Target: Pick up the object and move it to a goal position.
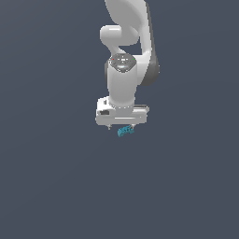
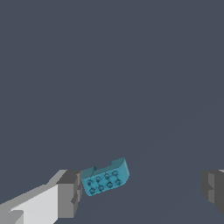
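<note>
The object (image 2: 105, 178) is a small teal-blue block with studs on one face and a notched edge, lying tilted on the dark grey floor. In the exterior view the object (image 1: 125, 131) shows just under the white hand. My gripper (image 2: 140, 190) is open, its jaws wide apart. The block lies between them, right beside one grey fingertip (image 2: 69, 192) and far from the other fingertip (image 2: 213, 189). I cannot tell whether the near fingertip touches it. Seen from outside, the gripper (image 1: 121, 126) hangs straight down over the block, with only its short finger ends showing.
The white arm (image 1: 123, 70) rises above the hand toward the top of the exterior view. A uniform dark grey floor (image 1: 56, 177) surrounds everything, with no other objects or marker in sight.
</note>
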`<state>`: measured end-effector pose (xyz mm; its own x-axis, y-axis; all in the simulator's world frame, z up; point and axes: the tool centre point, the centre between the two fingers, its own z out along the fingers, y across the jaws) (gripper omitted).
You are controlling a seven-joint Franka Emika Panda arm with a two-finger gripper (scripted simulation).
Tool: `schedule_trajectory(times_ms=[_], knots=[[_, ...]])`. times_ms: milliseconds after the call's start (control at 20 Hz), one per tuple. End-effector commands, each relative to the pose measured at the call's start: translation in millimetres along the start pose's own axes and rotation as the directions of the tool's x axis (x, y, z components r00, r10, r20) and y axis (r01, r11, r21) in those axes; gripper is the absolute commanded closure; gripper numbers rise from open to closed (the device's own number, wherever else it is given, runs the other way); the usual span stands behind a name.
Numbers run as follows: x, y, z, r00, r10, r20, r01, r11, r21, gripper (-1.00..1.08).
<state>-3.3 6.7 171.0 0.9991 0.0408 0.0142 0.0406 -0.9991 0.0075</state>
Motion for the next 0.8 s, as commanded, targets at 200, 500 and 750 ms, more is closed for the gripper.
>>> schedule_trajectory(times_ms=[200, 500, 750], knots=[[0.4, 2.2, 0.2, 1.0, 0.001, -0.002, -0.001, 1.0, 0.002, -0.92], [-1.8, 0.3, 4.2, 0.999, 0.045, -0.001, -0.045, 0.999, 0.004, -0.92], [-5.3, -2.8, 10.3, 0.994, 0.112, 0.001, -0.112, 0.994, 0.006, -0.92]])
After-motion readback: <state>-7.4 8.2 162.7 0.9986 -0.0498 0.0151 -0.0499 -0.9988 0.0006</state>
